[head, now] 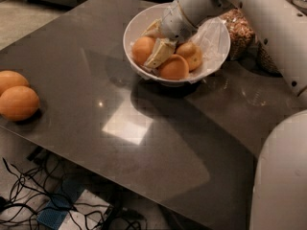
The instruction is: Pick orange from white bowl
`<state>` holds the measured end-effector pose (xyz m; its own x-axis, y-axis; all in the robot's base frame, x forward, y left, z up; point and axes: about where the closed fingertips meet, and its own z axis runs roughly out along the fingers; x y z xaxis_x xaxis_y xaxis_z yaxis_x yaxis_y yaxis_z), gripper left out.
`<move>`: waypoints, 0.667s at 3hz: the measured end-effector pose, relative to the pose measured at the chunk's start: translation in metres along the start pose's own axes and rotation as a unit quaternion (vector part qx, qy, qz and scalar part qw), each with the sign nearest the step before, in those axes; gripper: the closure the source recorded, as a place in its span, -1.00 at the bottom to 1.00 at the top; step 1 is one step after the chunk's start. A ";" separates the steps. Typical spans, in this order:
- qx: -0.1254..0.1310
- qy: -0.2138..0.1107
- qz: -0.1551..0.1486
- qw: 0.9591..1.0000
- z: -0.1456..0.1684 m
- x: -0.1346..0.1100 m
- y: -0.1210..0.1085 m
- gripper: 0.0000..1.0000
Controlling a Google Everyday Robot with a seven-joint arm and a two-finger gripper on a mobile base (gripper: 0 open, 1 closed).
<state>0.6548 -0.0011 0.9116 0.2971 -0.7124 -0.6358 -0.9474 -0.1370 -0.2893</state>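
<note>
The white bowl (211, 42) with a clear plastic lining stands at the far middle of the dark table. Three oranges show in it: one at the left (141, 50), one at the front (173, 67) and one at the right (192, 55). My gripper (154, 41) reaches down into the bowl from the upper right. Its cream fingers (160, 53) are spread, one behind the left orange and one between it and the front orange. Whether they press on it I cannot tell. The arm hides the back of the bowl.
Two more oranges (18, 103) lie at the table's left edge. A glass jar of grain (238, 28) stands right behind the bowl. My white body (280, 176) fills the lower right. Cables (29, 190) lie on the floor below the front edge.
</note>
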 end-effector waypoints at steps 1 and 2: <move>0.022 -0.005 -0.006 1.000 -0.022 -0.008 0.001 1.00; 0.047 0.004 -0.004 0.999 -0.045 -0.008 0.004 1.00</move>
<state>0.6433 -0.0268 0.9483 0.3039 -0.7170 -0.6274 -0.9293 -0.0780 -0.3610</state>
